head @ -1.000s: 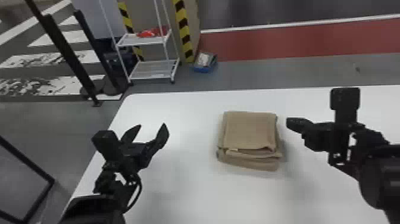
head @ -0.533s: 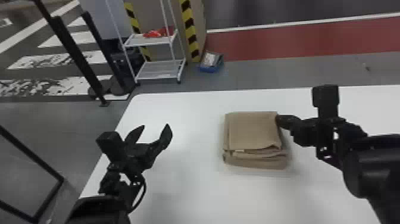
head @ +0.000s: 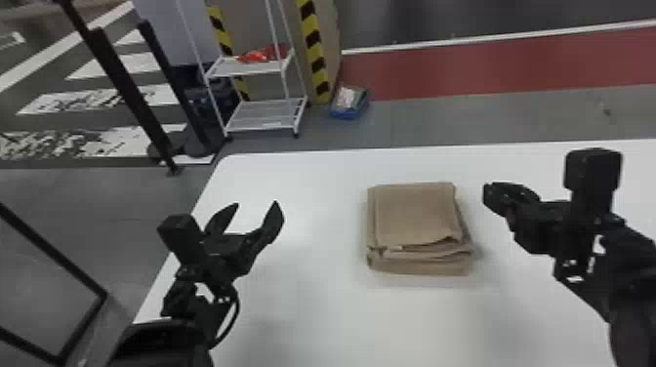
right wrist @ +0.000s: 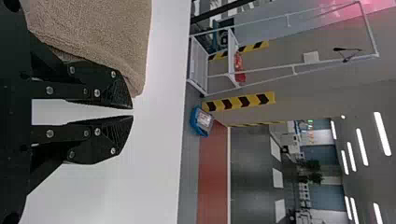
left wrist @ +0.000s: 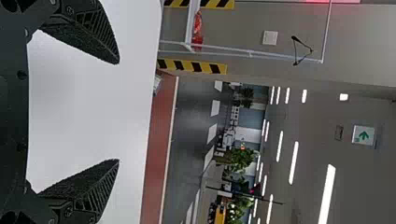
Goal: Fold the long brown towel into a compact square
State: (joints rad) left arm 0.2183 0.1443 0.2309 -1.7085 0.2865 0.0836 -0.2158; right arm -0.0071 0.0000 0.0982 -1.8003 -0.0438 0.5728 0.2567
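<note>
The brown, thick-piled cloth towel (head: 415,214) lies folded in a stacked, roughly square packet on the white, smooth-topped table (head: 302,312), between the two grippers and nearer the right one. Its near edge shows several layers out of register, and the top layer's near right corner (head: 454,239) sits slightly askew, with lower layers projecting along the right side. The left gripper, black with two flat fingers (head: 256,204), stands well apart from the towel, its fingers spread and holding nothing. The right gripper, of like build (right wrist: 132,112), is just beside the towel's right side, its fingers slightly parted at the tips with no cloth between them. Folding appears essentially complete; at most, light squaring of the edges remains. The material should prove light, soft and limp, with no risk of breakage; its pile probably grips itself, though a sideways drag could shear the upper layers or slide the packet. For smoothing, closed fingers may press down gently; for lifting, hold is best taken through all layers at a side edge, since pinching only the top corner would probably unfold it.
</note>
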